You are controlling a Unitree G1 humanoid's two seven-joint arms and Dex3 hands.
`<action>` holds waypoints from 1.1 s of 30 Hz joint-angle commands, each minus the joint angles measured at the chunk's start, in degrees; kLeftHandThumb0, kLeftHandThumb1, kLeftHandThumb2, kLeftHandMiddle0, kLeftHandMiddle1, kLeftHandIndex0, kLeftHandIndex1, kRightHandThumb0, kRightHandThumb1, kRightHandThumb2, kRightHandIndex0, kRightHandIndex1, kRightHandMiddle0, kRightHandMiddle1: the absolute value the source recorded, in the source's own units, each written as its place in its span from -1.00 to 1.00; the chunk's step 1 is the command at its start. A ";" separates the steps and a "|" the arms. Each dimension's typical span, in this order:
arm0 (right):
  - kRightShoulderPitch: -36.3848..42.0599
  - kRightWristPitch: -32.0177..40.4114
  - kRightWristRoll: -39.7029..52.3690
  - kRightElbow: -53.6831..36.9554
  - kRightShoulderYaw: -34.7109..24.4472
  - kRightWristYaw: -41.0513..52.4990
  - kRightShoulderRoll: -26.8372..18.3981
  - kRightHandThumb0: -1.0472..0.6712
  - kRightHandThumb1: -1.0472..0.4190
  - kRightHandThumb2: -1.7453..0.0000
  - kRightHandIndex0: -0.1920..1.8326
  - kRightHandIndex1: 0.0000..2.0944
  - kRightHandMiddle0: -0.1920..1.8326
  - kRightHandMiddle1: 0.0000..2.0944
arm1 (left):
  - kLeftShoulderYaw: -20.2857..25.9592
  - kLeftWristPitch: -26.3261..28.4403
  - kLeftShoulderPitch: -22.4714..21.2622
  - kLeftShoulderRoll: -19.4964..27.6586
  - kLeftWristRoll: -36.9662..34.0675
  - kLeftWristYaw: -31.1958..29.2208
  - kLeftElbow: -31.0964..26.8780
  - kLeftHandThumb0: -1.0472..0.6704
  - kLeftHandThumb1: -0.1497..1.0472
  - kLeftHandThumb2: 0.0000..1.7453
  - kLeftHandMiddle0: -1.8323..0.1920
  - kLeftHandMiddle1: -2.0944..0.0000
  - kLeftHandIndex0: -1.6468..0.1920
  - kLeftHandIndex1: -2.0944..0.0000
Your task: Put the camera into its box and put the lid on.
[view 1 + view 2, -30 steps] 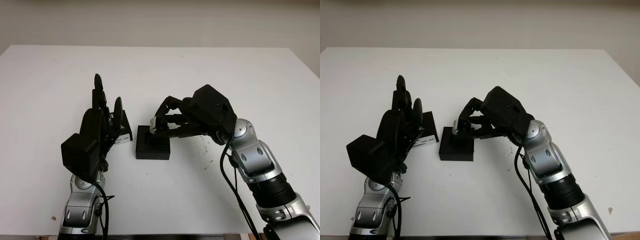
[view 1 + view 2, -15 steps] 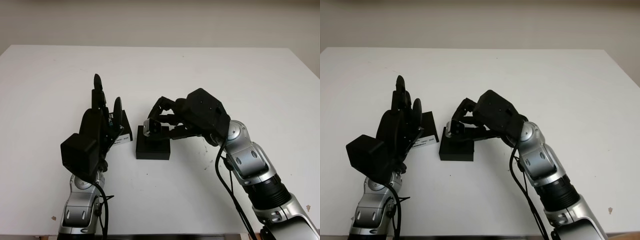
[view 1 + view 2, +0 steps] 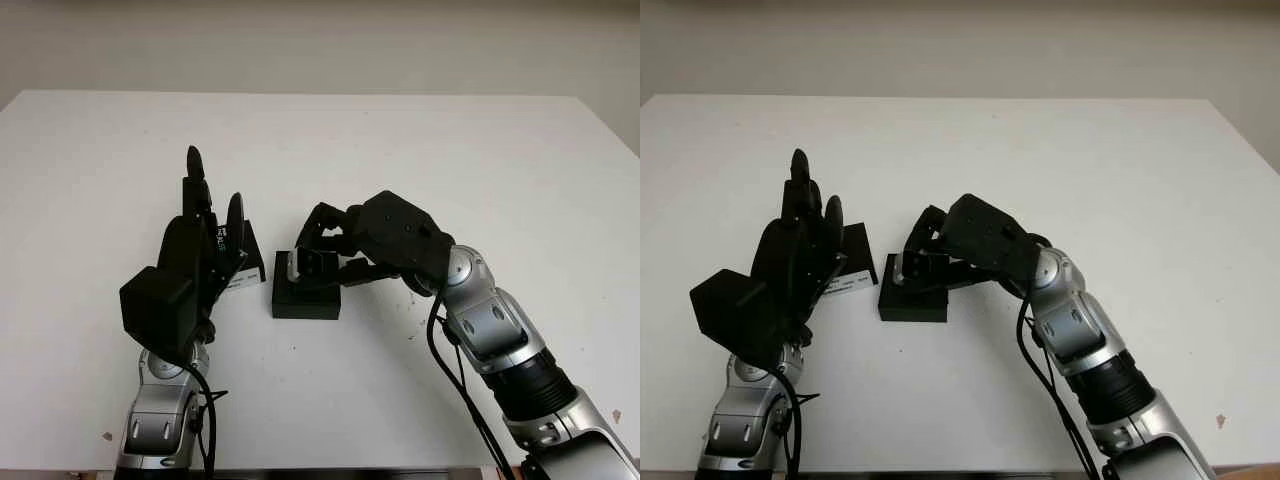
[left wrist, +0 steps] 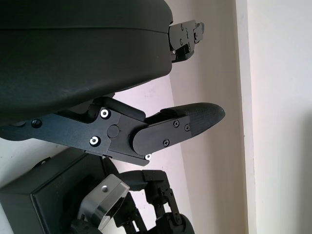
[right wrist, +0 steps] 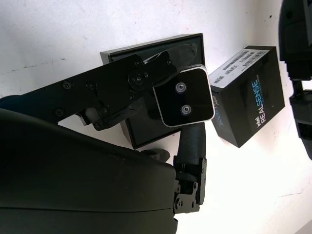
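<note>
The right hand [image 3: 335, 262] is gripping the camera [image 5: 185, 97] in its fingers [image 5: 122, 83], holding it right over the open black box [image 3: 305, 298] at the middle of the white table [image 3: 400, 140]. The lid [image 5: 249, 92] is lying just beside the box at its 9 o'clock. The left hand [image 3: 205, 245] is hanging open and upright by the lid, holding nothing.

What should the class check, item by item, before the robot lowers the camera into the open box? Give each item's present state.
1. Right hand grips the camera: ok.
2. Camera over the open box: ok.
3. Box interior free of objects: cannot tell, fingers hide part.
4. Lid within reach beside the box: ok.
5. Left hand open, clear of the box: ok.
6. Camera aligned to fit the recess: cannot tell.
</note>
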 commanded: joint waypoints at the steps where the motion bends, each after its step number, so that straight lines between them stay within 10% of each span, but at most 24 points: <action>1: 0.95 -0.50 -0.55 -0.05 0.31 0.25 -1.00 -0.22 -1.00 0.91 -0.54 -0.93 -0.75 0.89 | -0.13 0.08 0.35 0.01 0.32 0.22 -0.96 -0.45 1.00 -0.26 0.99 0.95 0.99 0.98; 33: 5.28 -7.13 -4.16 2.21 -1.48 -4.98 -1.24 -0.20 -1.00 0.90 -0.51 -0.93 -0.73 0.89 | -0.11 2.14 2.29 -0.17 -1.35 -0.38 -4.98 -0.47 1.00 -0.26 1.00 0.98 1.00 1.00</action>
